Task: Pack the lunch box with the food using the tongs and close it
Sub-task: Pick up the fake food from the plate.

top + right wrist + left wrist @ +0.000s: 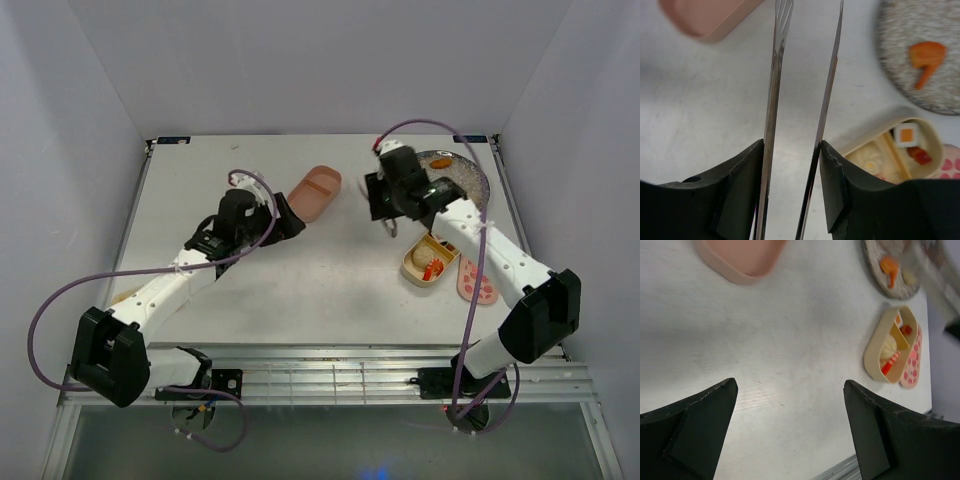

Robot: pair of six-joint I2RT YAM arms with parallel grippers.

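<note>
On the right half of the white tabletop [330, 280], the right arm's black gripper [791, 150] grasps a pair of thin silvery metal tongs [772, 100]. Its fingers [740, 185] are pressed against the outer faces of the two blades, which stand apart from each other. The blades point past the right side of a pink oblong plastic tray [317, 192], which lies near the middle of the far edge.

A round grey speckled plate [470, 178] sits in the far right corner and carries an orange toy food piece [926, 57]. Nearer the front, close to the right edge, lies the tan-yellow two-compartment tray [871, 352] of the lunch box. One compartment holds a white square piece topped with orange [907, 134] and a small red piece [920, 155]. The other holds a cream bun-like piece [888, 346] and a red-and-white striped piece [891, 362]. A pink lid with darker pebble spots [912, 367] lies touching this tray on its right-edge side.

Left of centre, the left arm's gripper [790, 425] hovers above the tabletop, just beside the near end of the pink tray. Its fingers [700, 430] are spread wide and released.
</note>
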